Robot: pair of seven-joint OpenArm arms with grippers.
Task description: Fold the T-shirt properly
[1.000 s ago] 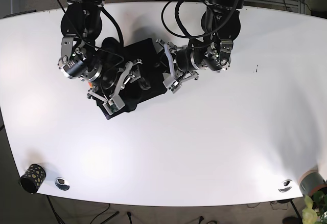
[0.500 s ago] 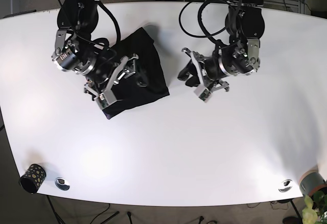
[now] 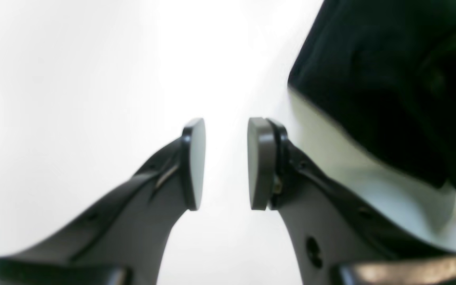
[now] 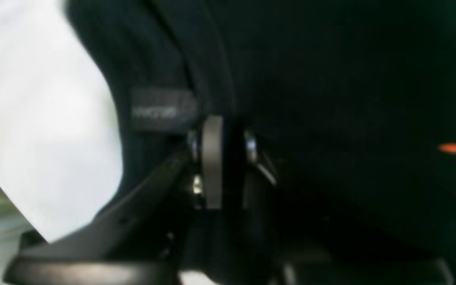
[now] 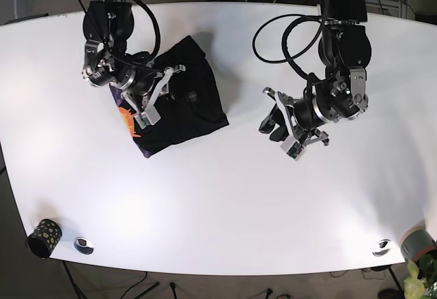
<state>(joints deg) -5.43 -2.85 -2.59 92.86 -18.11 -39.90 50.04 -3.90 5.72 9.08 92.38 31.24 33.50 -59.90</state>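
While closing on the folded black shirt (image 5: 179,100) near the tabletop's (image 5: 225,203) far-left corner, right gripper (image 4: 224,158) angled inward; left gripper (image 3: 226,162) parted, empty, well apart.

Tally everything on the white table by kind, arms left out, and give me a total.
Black T-shirt: 1
Black speckled cup, at the near left corner: 1
Round metal fittings in the table, near left and near right: 2
Grey pot at the near right edge: 1
Total: 5
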